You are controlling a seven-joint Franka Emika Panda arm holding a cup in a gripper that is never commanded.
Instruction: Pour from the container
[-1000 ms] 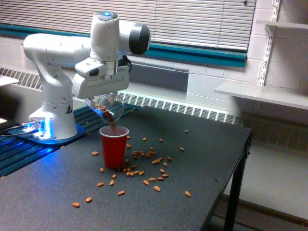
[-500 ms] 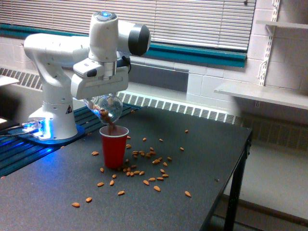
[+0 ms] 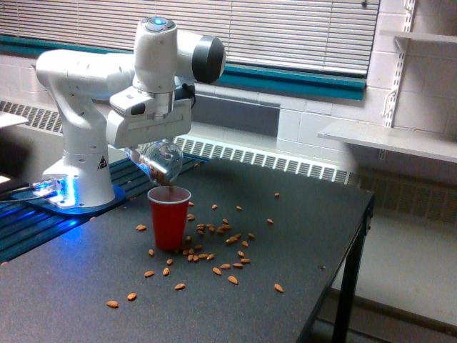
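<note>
Exterior view: tool tips container over red cup.

White window blinds above a radiator, block wall, and a wall shelf at the exterior view's right.

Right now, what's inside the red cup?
Brown almonds are dropping from the tilted clear container into the red cup. The cup's walls hide how full it is. More almonds lie scattered on the table.

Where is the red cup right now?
The red cup stands on the dark table, left of centre in the exterior view, right under the tilted clear container, with almonds scattered around it.
</note>
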